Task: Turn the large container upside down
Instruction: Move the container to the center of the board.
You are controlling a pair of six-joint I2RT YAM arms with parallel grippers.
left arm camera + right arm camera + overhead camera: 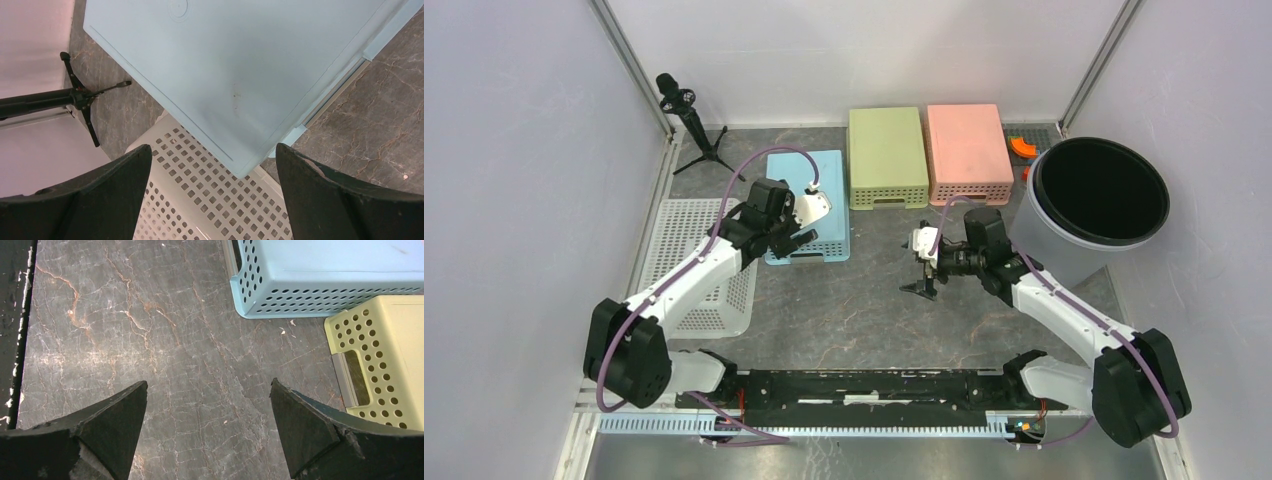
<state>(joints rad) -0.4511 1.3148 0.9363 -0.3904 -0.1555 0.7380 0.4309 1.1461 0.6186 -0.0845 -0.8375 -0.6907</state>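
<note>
- large container: a grey round tub, upright with its mouth up, at the right side of the desk, near the pink basket.
- left jaws: I see them spread wide and empty, over the corner of the blue basket and the white basket.
- right jaws: wide, holding nothing, above bare desk, left of the large container.

Left arm and right arm: white links, black joints, a purple cable looping along each; fingers are matte black.
</note>
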